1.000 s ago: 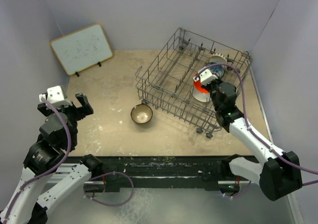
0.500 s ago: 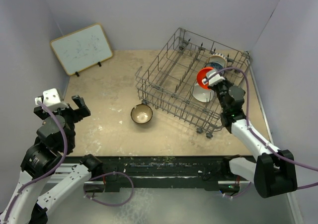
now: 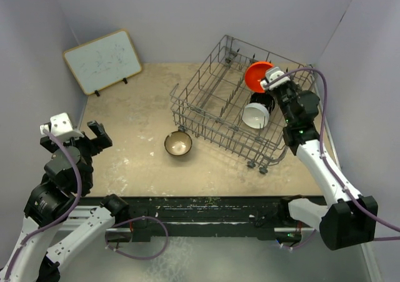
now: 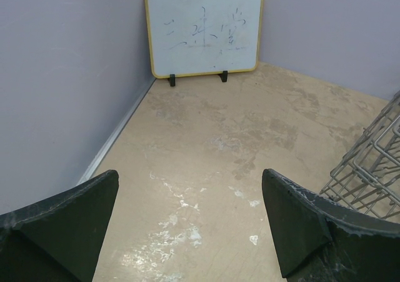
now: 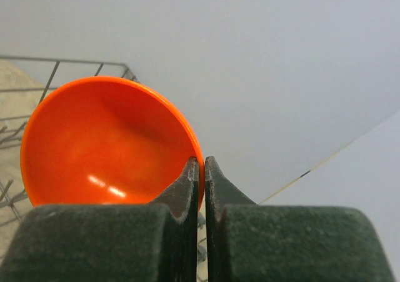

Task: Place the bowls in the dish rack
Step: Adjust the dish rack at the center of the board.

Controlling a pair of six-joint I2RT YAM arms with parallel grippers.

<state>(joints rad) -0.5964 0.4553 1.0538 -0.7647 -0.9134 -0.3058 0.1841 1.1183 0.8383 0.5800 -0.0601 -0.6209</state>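
Note:
My right gripper (image 3: 269,82) (image 5: 201,169) is shut on the rim of the orange-red bowl (image 3: 257,75) (image 5: 106,144), holding it tilted above the far right part of the dish rack (image 3: 206,104). Inside the rack, a white bowl (image 3: 255,115) stands on edge with a glossy black bowl (image 3: 260,99) behind it. A brown bowl with a cream inside (image 3: 178,144) sits upright on the table just in front of the rack. My left gripper (image 3: 94,135) (image 4: 190,226) hovers open and empty over the left side of the table.
A yellow-framed whiteboard (image 3: 103,60) (image 4: 203,30) leans on the back left wall. The rack's wire corner (image 4: 375,163) shows at the right of the left wrist view. Purple walls close in on three sides.
The right arm has carried the orange-red bowl up and toward the rack's far right corner, uncovering the white and black bowls. The left arm drifted slightly left.

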